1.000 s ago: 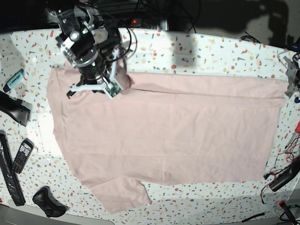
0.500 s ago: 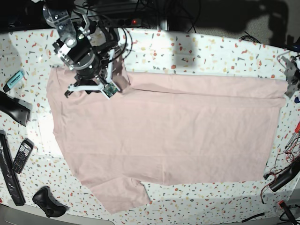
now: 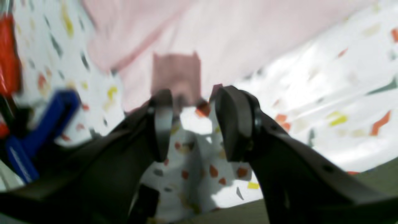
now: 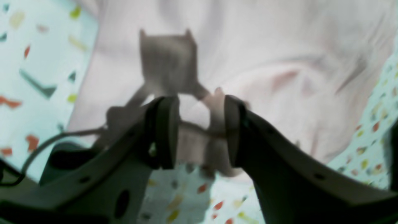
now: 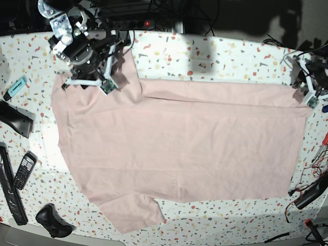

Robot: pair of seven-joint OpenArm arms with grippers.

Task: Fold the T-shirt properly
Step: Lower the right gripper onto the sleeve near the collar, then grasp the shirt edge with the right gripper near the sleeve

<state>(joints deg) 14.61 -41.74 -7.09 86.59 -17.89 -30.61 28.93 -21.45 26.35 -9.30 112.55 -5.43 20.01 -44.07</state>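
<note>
T-shirt [image 4: 248,62] beyond (not between) jaws

A white tabletop flecked with red, yellow and grey terrazzo chips [image 5: 215,56] fills the view, glossy where light glares on it. Behind its far edge lies a dark, shadowed area with tangled black cables [image 5: 169,13] and a small red indicator light [image 5: 147,23]. Red wires [image 5: 320,154] trail along the right edge.
</note>
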